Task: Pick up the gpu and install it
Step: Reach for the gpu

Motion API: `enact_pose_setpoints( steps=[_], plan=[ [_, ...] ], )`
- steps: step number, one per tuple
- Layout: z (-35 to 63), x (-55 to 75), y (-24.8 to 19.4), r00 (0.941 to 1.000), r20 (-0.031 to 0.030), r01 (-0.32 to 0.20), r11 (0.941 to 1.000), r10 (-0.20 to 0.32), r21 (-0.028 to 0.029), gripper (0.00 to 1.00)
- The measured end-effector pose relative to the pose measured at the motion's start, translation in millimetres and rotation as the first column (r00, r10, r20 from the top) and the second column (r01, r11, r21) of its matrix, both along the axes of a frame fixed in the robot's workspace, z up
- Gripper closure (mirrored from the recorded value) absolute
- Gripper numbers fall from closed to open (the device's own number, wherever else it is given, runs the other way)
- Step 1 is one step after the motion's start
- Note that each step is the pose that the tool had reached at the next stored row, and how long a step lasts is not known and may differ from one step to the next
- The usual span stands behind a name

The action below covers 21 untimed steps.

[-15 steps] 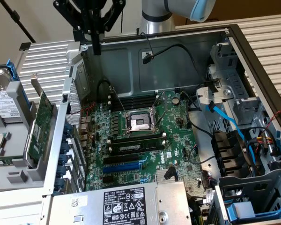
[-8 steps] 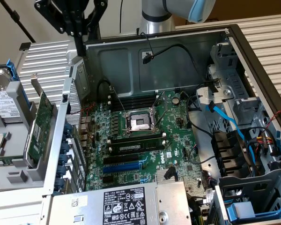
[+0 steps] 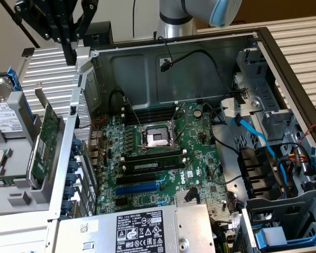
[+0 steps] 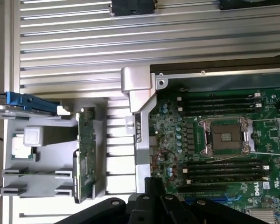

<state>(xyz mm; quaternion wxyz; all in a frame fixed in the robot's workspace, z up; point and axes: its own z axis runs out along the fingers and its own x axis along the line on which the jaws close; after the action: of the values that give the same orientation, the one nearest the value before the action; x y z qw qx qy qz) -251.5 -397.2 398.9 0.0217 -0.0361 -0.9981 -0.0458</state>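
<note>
The gpu (image 3: 44, 143) is a short green card standing on edge in a grey holder (image 3: 21, 158), outside the computer case at the exterior view's left. In the wrist view the gpu (image 4: 85, 154) appears edge-on in the same grey holder (image 4: 51, 175). My gripper (image 3: 69, 51) hangs high above the ribbed metal table, above the gpu and apart from it. Its black fingers are shut together with nothing between them. In the wrist view the gripper (image 4: 155, 189) sits over the case's rear wall (image 4: 139, 135).
The open case holds a green motherboard (image 3: 197, 158) with a bare CPU socket (image 3: 157, 138), memory sticks (image 3: 150, 164) and a blue slot (image 3: 140, 187). A power supply (image 3: 142, 229) lies in front. Cables and drive cages (image 3: 274, 153) crowd the exterior view's right. A hard drive (image 3: 2, 113) sits beside the holder.
</note>
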Motion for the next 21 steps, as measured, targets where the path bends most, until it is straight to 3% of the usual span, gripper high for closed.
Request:
enact_pose_setpoints(
  steps=[21],
  plan=[
    [0.9,-96.3,-4.2,1.0000,-0.0001,0.000,1.0000,0.000,0.0004,0.89]
  ],
)
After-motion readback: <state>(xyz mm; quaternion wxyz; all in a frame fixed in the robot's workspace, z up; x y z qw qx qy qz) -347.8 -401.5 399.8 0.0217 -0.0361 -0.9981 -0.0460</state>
